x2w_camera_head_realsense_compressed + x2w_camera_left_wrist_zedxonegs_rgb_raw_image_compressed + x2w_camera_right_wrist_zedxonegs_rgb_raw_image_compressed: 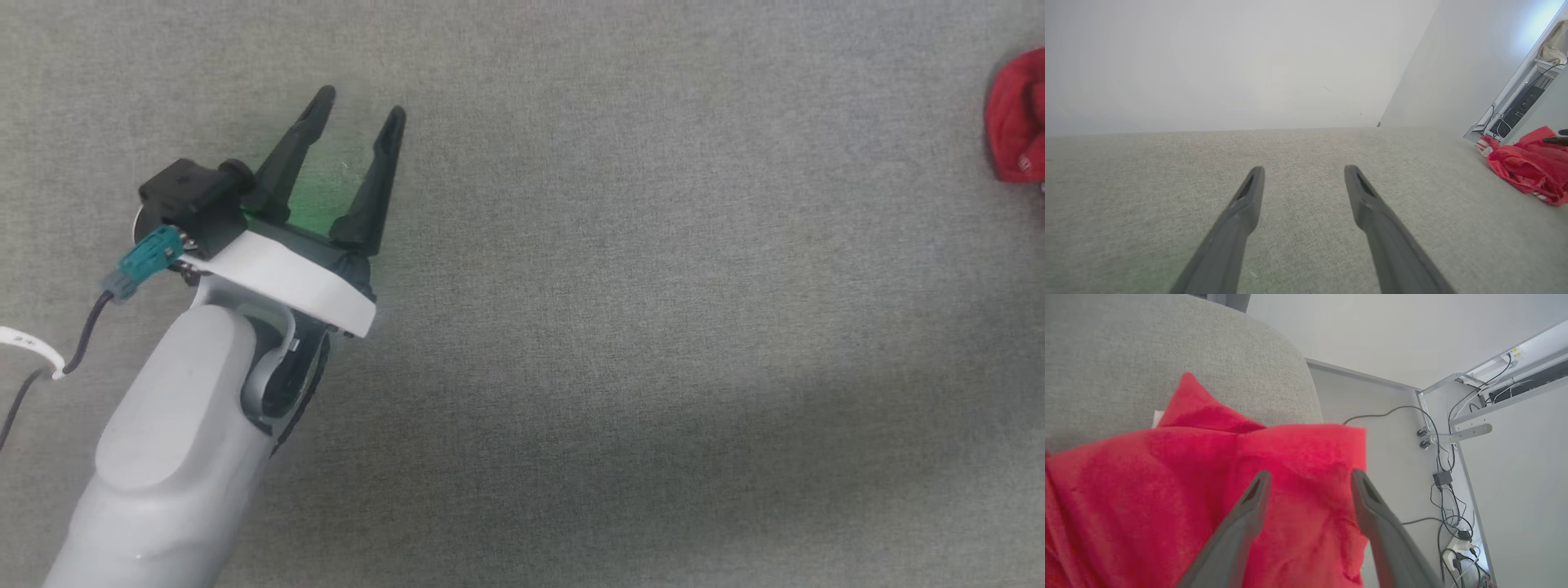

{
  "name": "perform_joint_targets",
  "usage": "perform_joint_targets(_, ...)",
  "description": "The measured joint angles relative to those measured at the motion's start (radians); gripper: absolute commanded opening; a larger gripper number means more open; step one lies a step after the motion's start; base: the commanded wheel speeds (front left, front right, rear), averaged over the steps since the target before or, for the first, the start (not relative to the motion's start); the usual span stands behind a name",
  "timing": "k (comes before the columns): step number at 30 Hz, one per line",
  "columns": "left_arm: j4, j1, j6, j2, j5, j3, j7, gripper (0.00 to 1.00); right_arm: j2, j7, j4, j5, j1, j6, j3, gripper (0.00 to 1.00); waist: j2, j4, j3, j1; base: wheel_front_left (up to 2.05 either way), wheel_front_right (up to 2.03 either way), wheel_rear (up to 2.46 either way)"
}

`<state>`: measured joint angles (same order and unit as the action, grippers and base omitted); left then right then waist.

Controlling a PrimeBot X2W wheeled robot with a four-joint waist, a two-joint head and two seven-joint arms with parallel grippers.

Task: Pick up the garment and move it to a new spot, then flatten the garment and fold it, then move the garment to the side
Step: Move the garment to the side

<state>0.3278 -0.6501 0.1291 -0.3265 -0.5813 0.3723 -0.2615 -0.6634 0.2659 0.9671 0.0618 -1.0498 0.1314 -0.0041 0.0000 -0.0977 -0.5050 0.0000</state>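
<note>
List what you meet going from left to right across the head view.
Black cable at the left edge → left hand, fingers spread → long bare stretch of grey surface → red garment, cut off by the right edge.

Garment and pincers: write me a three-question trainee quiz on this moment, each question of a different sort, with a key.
1. True or false: the left pincer has its fingers spread, with nothing between them.
2. Pick one: in the head view the garment lies at the A) right edge, B) left edge, C) bottom middle.
3. Fill in: with the garment just beyond its fingers, the right pincer is ____ (open or shut).

Key: 1 true; 2 A; 3 open.
</note>
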Motion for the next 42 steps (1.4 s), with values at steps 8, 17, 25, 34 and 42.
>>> perform_joint_targets(8, -0.004, 0.059, 0.000, -0.003, -0.006, -0.061, 0.000, 1.00, 0.039, -0.052, 0.036, 0.016, -0.016, 0.000, -0.007, 1.00, 0.0000, 0.006, 0.057, 0.0000, 0.00, 0.00, 0.00)
perform_joint_targets(17, 0.005, 0.175, 0.000, -0.003, 0.011, -0.137, 0.000, 1.00, 0.118, -0.185, 0.041, 0.098, 0.056, -0.001, 0.013, 1.00, 0.0000, 0.025, 0.159, 0.0000, 0.00, 0.00, 0.00)
perform_joint_targets(25, 0.022, 0.296, 0.000, -0.013, 0.030, -0.217, 0.000, 1.00, 0.224, -0.336, 0.039, 0.115, 0.188, -0.001, 0.029, 1.00, 0.0000, 0.050, 0.276, 0.0000, 0.00, 0.00, 0.00)
perform_joint_targets(34, -0.008, 0.454, 0.000, -0.011, 0.057, -0.315, 0.000, 1.00, 0.326, -0.456, 0.027, 0.130, 0.327, -0.001, 0.044, 1.00, 0.0000, 0.074, 0.400, 0.0000, 0.00, 0.00, 0.00)
perform_joint_targets(42, -0.052, 0.575, 0.000, -0.005, 0.093, -0.385, 0.000, 1.00, 0.363, -0.511, -0.035, 0.142, 0.452, -0.001, 0.045, 1.00, 0.0001, 0.092, 0.472, 0.0000, 0.00, 0.00, 0.00)
